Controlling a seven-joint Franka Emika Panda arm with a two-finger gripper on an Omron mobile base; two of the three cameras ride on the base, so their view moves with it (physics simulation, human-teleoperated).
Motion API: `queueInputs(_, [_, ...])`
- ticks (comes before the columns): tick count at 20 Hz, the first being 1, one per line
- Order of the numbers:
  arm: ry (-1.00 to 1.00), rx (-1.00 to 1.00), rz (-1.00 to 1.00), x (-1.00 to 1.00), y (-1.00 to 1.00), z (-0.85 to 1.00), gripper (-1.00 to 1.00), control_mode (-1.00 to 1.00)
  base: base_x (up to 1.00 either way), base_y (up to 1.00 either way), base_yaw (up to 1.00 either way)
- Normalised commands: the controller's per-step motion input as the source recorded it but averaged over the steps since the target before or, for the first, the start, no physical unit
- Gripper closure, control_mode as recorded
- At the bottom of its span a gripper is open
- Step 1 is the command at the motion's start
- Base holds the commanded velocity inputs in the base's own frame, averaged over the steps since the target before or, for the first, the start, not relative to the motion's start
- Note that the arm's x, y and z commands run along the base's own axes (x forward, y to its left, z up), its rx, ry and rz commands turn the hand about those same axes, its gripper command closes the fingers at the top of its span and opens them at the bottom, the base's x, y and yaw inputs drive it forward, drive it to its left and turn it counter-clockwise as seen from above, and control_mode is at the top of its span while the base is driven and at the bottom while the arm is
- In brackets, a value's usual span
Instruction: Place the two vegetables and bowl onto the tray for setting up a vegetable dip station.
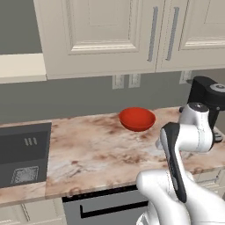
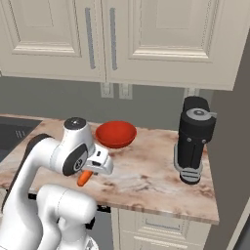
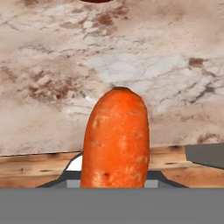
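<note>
An orange carrot (image 3: 114, 140) stands up the middle of the hand view, its blunt end pointing at the marble counter (image 3: 144, 65). My gripper (image 2: 88, 173) is shut on the carrot (image 2: 84, 178) and holds it above the counter's front edge, with the fingertips hidden behind it. The red bowl (image 1: 137, 118) sits on the counter toward the back wall, beyond and slightly right of the hand in the right base view (image 2: 115, 134). The tray and the other vegetable are out of view.
A black appliance (image 2: 194, 141) stands on the counter's right end, near the side wall. A dark sink (image 1: 23, 151) lies at the left. Wall cabinets (image 1: 101, 30) hang above. The counter's front edge (image 3: 39, 159) runs just under the hand.
</note>
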Motion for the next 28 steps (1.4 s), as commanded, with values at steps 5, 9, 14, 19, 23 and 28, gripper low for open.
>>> queueInputs(5, [0.00,0.00,0.00,-0.03,0.19,0.20,1.00,-1.00,0.00,0.00,0.00])
queueInputs(9, [0.00,0.00,0.00,-0.02,0.21,0.17,1.00,-1.00,0.00,0.00,0.00])
queueInputs(14, [0.00,0.00,0.00,0.00,0.10,0.14,1.00,-1.00,0.00,0.00,0.00])
queueInputs(19, [0.00,0.00,0.00,0.00,0.00,0.11,1.00,-1.00,0.00,0.00,0.00])
queueInputs(23, [0.00,-0.01,0.00,-0.02,0.00,0.16,1.00,-1.00,0.00,0.00,0.00])
queueInputs(28, [0.00,0.00,0.00,-0.03,0.00,0.19,1.00,-1.00,0.00,0.00,0.00])
